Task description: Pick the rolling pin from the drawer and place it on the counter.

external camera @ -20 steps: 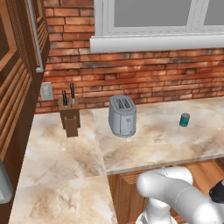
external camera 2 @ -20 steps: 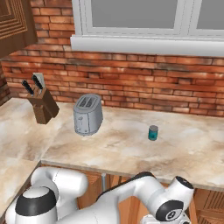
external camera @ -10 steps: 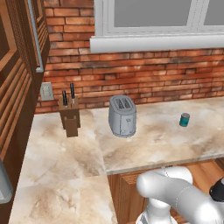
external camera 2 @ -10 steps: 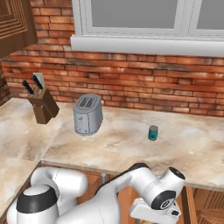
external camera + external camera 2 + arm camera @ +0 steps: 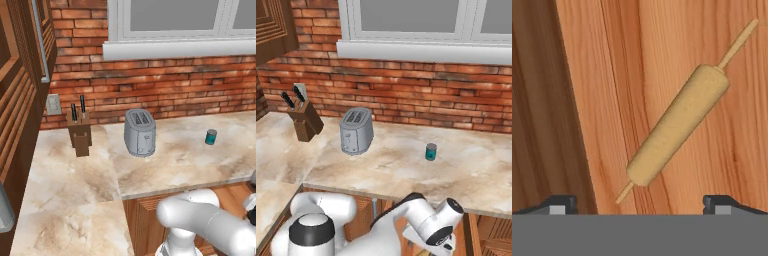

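Observation:
The rolling pin (image 5: 679,123), a light tan wooden cylinder with thin handles, lies diagonally on the reddish-brown floor of the drawer (image 5: 592,100). My gripper (image 5: 640,206) hovers above it, open. Its two dark fingertips (image 5: 559,204) stand far apart, and the pin's lower handle sits between and beyond them. Nothing is held. The open drawer (image 5: 496,232) shows below the pale front edge of the marbled counter (image 5: 471,172). My arm bends down under that counter (image 5: 175,162) edge into the drawer (image 5: 231,196).
On the counter stand a silver toaster (image 5: 139,133), a knife block (image 5: 80,134) and a small teal can (image 5: 211,136). A brick wall and a window rise behind. A tall dark slatted cabinet (image 5: 15,125) is on the left. A darker drawer wall (image 5: 542,110) borders the floor.
In the right base view my wrist has shifted a little to the left below the counter edge. The things on the counter stay put.

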